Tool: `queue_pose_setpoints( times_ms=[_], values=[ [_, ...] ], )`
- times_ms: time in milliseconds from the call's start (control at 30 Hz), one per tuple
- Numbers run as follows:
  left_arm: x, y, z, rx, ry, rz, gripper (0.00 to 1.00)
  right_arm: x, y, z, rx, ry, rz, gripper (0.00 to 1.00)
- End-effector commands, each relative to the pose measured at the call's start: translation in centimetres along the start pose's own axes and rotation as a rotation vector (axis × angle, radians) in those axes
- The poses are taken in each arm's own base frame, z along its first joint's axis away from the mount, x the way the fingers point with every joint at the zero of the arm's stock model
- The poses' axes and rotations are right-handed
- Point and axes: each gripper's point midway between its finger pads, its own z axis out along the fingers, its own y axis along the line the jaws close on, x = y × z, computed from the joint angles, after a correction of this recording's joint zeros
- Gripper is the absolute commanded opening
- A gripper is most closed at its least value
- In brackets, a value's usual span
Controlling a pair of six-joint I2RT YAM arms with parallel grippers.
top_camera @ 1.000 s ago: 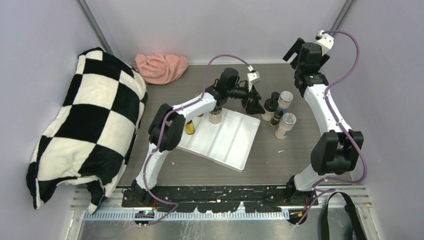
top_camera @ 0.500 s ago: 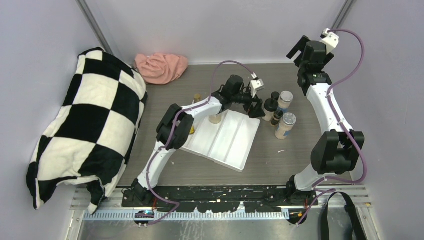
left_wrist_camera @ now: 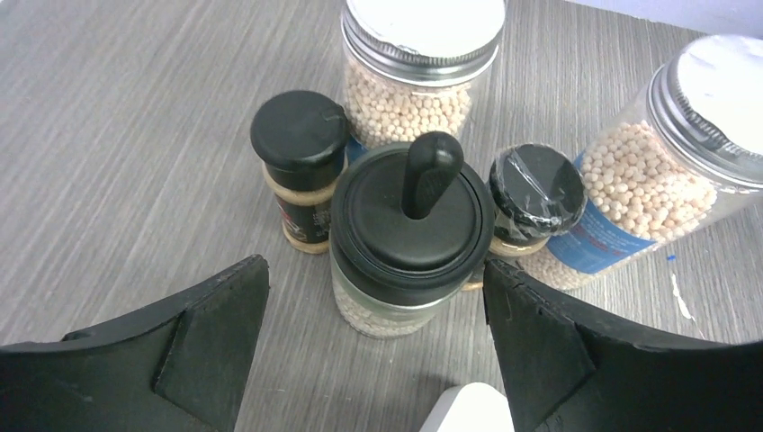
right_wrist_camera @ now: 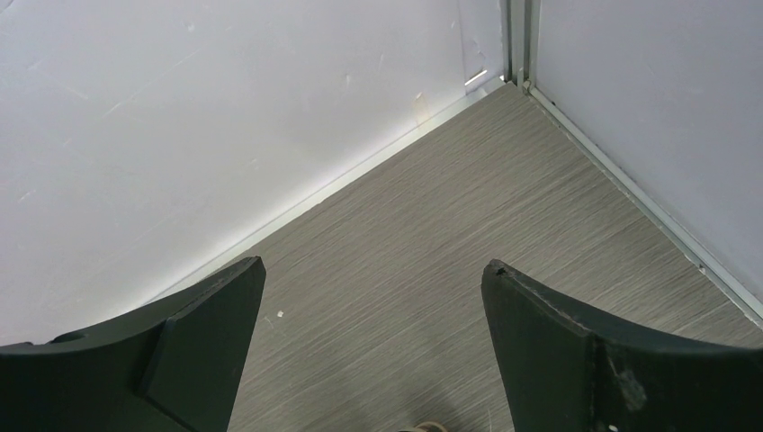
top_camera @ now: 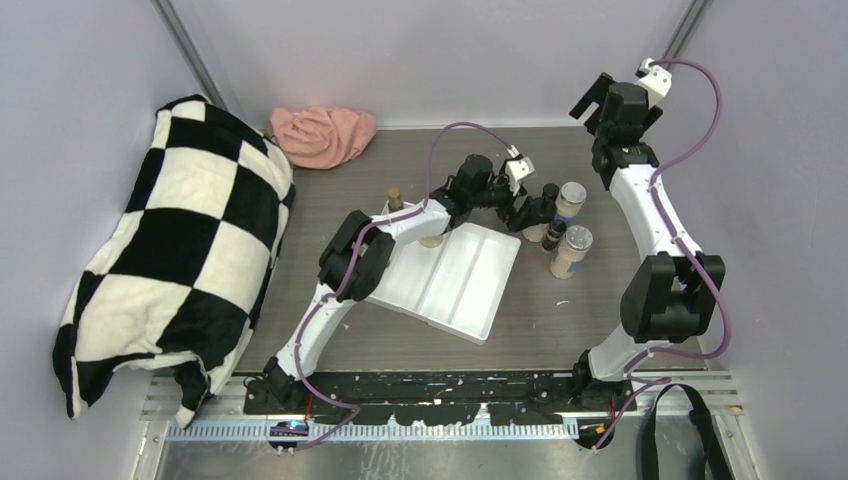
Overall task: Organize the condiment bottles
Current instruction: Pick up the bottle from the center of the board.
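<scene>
My left gripper (top_camera: 524, 208) is open and empty, just left of a cluster of condiment bottles beside the white tray (top_camera: 470, 290). In the left wrist view the open gripper (left_wrist_camera: 373, 263) faces a black-lidded beige jar (left_wrist_camera: 411, 234), which stands just ahead of the fingertips and apart from them. Two tiny dark bottles (left_wrist_camera: 301, 171) (left_wrist_camera: 537, 193) flank the jar. Two clear silver-lidded shakers (left_wrist_camera: 418, 63) (left_wrist_camera: 666, 153) stand behind. Another beige jar (top_camera: 432, 238) stands in the tray's far end. A slim yellow brown-capped bottle (top_camera: 394, 198) stands left of the arm. My right gripper (top_camera: 600, 100) is open and empty, high at the far right corner (right_wrist_camera: 371, 265).
A black-and-white checkered cushion (top_camera: 170, 260) lies along the left side. A pink cloth (top_camera: 322, 135) lies at the back wall. The tray's corner (left_wrist_camera: 468, 409) shows below my left jaws. Walls close the back and the right side.
My left gripper has moved down and slightly right, beside the bottle cluster. The slim yellow bottle is now uncovered. The right arm has barely shifted.
</scene>
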Motion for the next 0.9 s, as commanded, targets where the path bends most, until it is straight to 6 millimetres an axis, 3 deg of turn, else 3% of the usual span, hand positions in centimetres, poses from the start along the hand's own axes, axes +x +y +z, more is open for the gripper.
queue_pose_setpoints(
  times_ms=[0,867],
  values=[
    [-3.1,0.6,0.5,-0.026,-0.101,0.064,0.89,-3.0,1.2,-0.1,-0.038,-0.080,0.032,0.96],
    [-3.4,-1.9,2.0,0.108,-0.109,0.048,0.84,-2.6,1.4,0.4,-0.041,-0.068,0.017,0.96]
  ],
)
